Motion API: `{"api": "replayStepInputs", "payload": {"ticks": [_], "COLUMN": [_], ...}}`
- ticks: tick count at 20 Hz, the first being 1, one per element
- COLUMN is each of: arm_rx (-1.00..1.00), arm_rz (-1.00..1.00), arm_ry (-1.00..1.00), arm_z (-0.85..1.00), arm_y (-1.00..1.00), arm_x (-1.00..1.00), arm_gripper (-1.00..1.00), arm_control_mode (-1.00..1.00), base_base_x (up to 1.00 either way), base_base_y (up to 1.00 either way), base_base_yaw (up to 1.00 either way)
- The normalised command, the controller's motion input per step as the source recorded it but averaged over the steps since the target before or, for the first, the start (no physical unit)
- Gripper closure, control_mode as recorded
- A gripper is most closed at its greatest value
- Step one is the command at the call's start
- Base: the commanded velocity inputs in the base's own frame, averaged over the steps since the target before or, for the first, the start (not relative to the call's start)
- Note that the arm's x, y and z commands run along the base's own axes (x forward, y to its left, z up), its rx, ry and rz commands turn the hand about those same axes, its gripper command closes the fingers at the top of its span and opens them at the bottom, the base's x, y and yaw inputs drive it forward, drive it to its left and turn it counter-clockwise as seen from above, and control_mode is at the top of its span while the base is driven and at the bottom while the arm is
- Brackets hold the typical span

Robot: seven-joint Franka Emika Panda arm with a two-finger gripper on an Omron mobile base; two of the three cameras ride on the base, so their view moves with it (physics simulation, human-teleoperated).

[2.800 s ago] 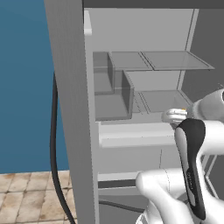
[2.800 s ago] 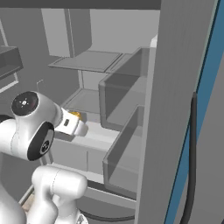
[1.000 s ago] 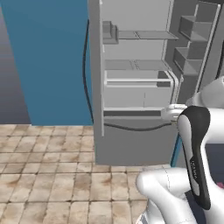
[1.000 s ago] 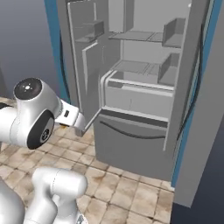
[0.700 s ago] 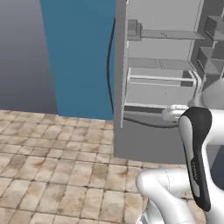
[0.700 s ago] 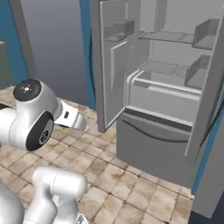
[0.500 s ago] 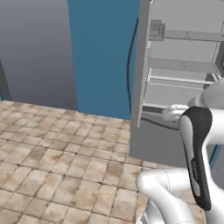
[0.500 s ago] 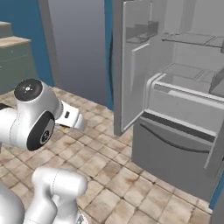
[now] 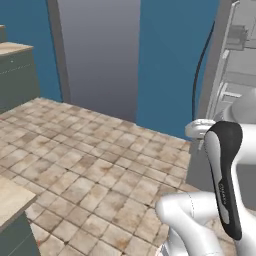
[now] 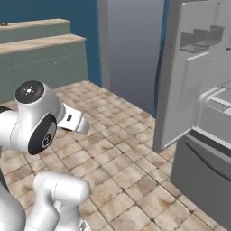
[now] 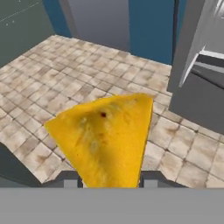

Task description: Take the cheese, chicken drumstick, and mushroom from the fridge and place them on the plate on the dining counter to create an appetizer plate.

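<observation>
The gripper (image 11: 109, 183) is squeezing one piece of cheese (image 11: 105, 135), a yellow wedge, between its two fingers, one on each side, so the hand is partly closed around it. The cheese is sticking up in front of the hand, above the brown tiled floor (image 11: 65, 83). One fridge (image 10: 198, 113) is standing open on the right, with its grey door (image 10: 180, 81) swung out and a drawer (image 10: 203, 176) low down. A grey-green counter (image 10: 40, 54) is sitting far back on the left. No words or labels can be read anywhere.
</observation>
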Motion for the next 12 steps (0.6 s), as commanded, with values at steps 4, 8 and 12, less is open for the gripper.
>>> {"api": "replayStepInputs", "payload": {"ticks": [4,8,12], "arm_rx": [0.00,0.00,0.00], "arm_rz": [0.00,0.00,0.00], "arm_ry": [0.00,0.00,0.00], "arm_z": [0.00,0.00,0.00], "arm_y": [0.00,0.00,0.00], "arm_x": [0.00,0.00,0.00], "arm_gripper": [1.00,1.00,1.00], "arm_control_mode": [1.00,1.00,1.00], "base_base_x": [0.61,0.98,1.00], "base_base_y": [0.15,0.00,0.00], "base_base_yaw": [0.33,0.18,0.14]}}
